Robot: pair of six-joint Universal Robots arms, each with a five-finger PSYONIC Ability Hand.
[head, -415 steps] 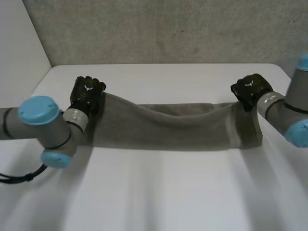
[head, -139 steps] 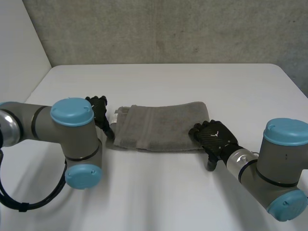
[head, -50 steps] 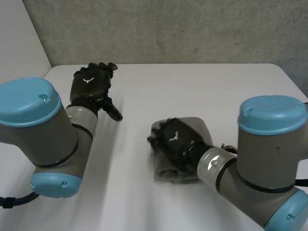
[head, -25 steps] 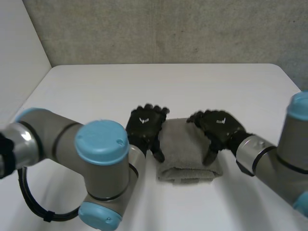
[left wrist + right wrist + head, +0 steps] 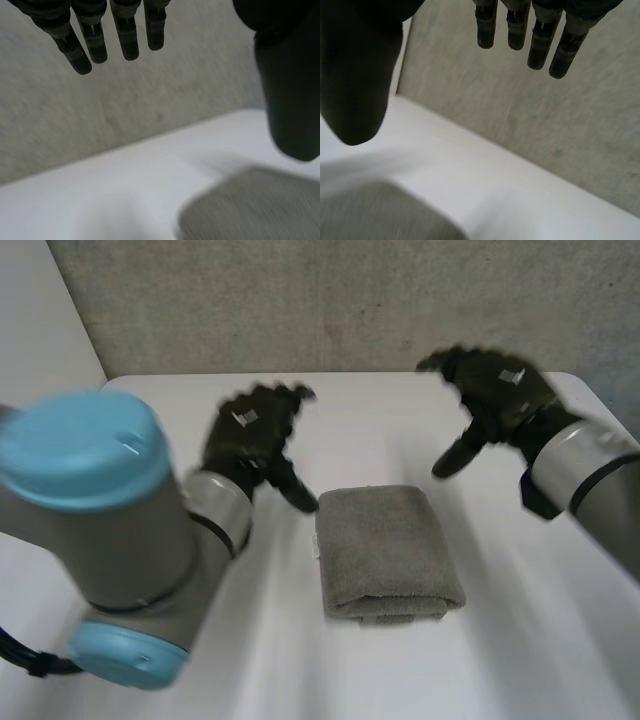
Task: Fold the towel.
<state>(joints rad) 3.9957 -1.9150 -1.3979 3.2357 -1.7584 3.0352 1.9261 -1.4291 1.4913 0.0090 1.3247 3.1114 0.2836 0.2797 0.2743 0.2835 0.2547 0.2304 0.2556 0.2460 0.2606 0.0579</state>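
Observation:
The grey towel (image 5: 388, 550) lies folded into a small thick rectangle near the middle of the white table (image 5: 400, 420), with nothing touching it. My left hand (image 5: 250, 435) hovers above the table beside the towel's far left corner, open, fingers straight and thumb pointing at the towel. My right hand (image 5: 490, 390) is raised off to the towel's far right, open and empty. In the left wrist view the fingers (image 5: 90, 37) hang straight, the towel (image 5: 250, 210) below the thumb. In the right wrist view the fingers (image 5: 535, 35) hang straight too, the towel (image 5: 375, 212) under the thumb.
A grey textured wall (image 5: 330, 300) stands behind the table's far edge. My left arm's elbow with its light-blue cap (image 5: 85, 450) bulks over the table's near left. Bare table lies around the towel.
Both hands have lifted off the folded towel and drawn away, the left back and leftward, the right up and to the far right. The towel stays put.

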